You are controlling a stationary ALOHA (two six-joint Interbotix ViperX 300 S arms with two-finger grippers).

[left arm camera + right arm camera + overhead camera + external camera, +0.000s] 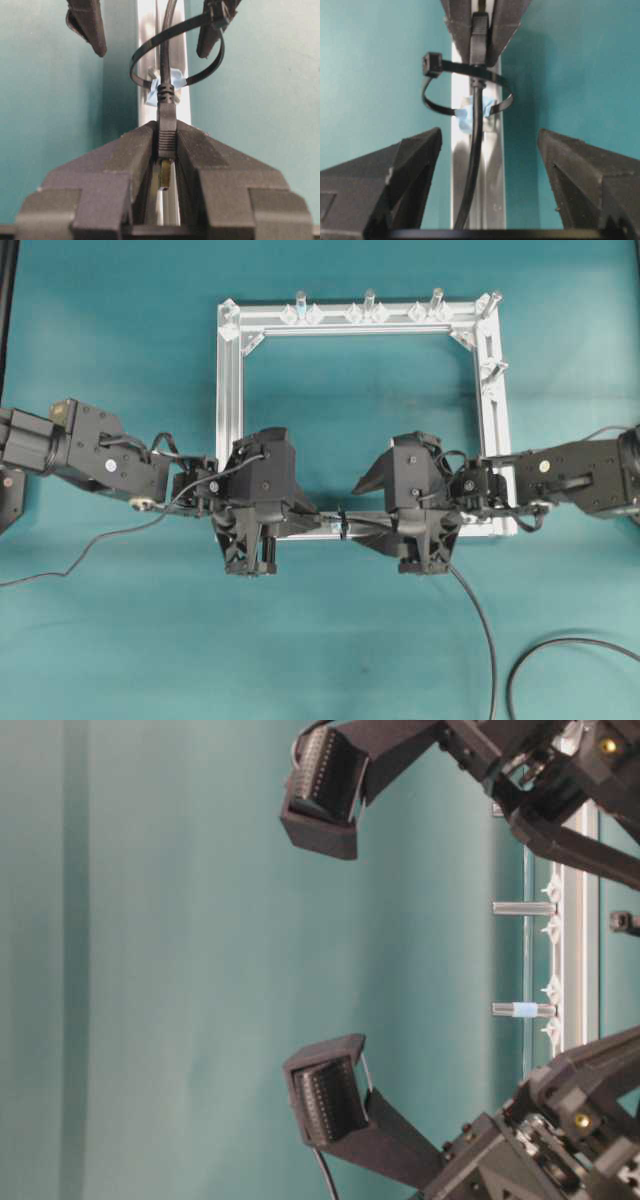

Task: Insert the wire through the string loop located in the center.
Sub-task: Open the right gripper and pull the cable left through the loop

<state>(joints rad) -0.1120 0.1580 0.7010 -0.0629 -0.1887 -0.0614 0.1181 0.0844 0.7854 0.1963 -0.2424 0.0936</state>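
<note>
The string loop [150,43] is a thin black band ring, fixed with a pale blue clip [172,80] to the near rail of the aluminium frame [230,420]. The wire [167,45] passes through the ring. My left gripper [167,132] is shut on the wire's dark plug, and the brassy tip shows between its jaws. In the right wrist view the loop [455,66] circles the wire [474,150], which runs untouched between the fingers of my open right gripper [489,131]. In the overhead view the left gripper [305,510] and right gripper [368,512] face each other across the loop [342,523].
Silver upright pegs [369,302] stand on the frame's far rail. The wire's slack [480,620] trails off the front right and curls back [560,645]. A thin grey cable [90,545] lies at the left.
</note>
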